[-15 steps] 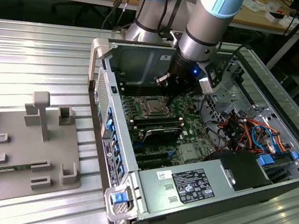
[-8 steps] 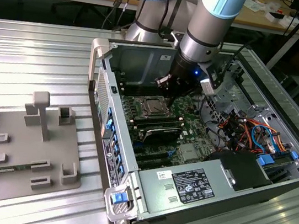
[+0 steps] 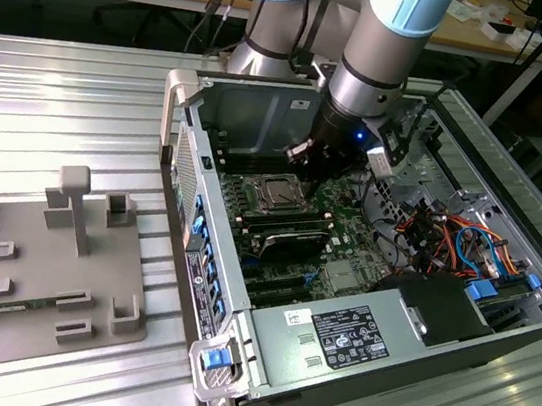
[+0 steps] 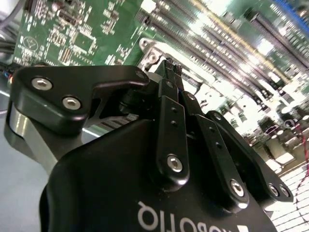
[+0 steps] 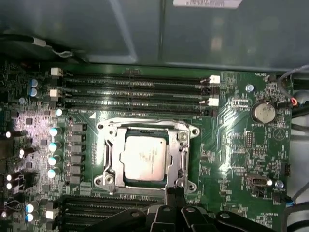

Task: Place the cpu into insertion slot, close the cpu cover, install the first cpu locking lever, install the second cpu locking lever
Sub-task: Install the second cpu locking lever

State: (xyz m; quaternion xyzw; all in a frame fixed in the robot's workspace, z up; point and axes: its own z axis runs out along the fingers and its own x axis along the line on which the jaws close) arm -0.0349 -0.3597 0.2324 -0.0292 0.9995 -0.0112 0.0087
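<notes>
While fingers (image 5: 175,195) sit clenched, silvery square cpu (image 5: 143,158) seated, cpu cover (image 5: 181,145) framing it

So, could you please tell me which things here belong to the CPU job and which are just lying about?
Job:
- cpu, seated in its socket
- cpu cover, closed around it
- gripper, beside the socket

Lying about:
- grey fixture tray
- cables
- coin cell

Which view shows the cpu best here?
The first wrist view: the cpu faces the camera, seated in its socket with the cpu cover framing it. The exterior view shows it small beside the gripper. In the second wrist view I cannot make the cpu out behind the gripper.
</notes>
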